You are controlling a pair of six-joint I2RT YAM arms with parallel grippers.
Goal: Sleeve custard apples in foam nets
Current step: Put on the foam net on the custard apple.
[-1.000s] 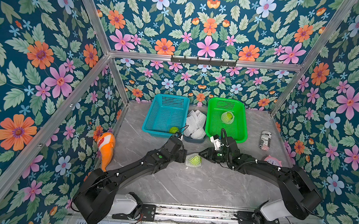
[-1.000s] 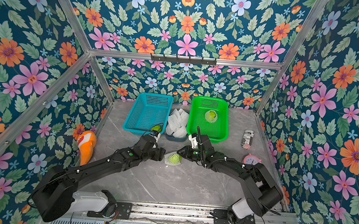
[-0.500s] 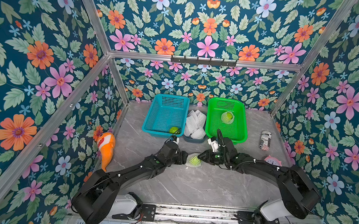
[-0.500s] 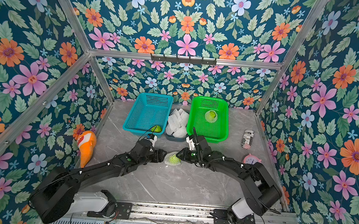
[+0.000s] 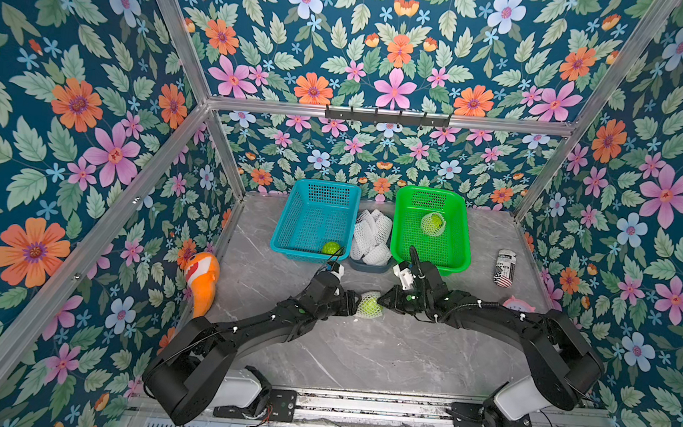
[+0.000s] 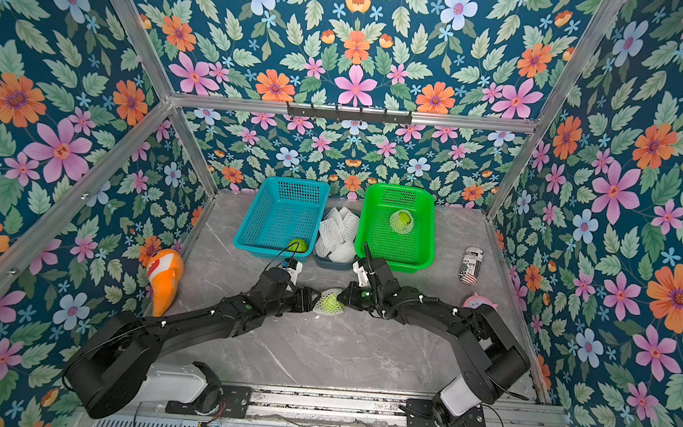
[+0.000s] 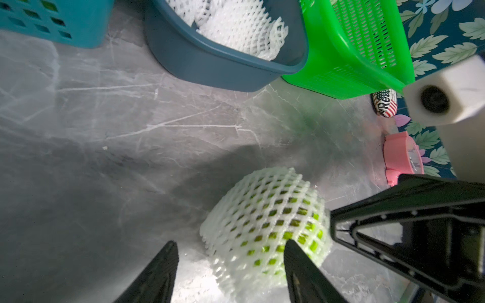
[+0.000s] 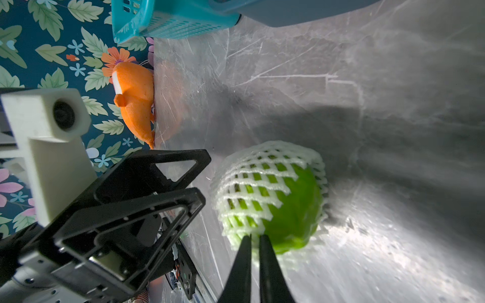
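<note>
A half-sleeved custard apple lies mid-tabletop between the arms. The right fingers are pinched together on the foam net at its rim. The left fingers stand apart, empty, just beside it. A can reads "Re…".

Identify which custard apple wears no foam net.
The custard apple in the blue basket, bare-skinned. The fruit in the green basket and the tabletop fruit are netted.
</note>
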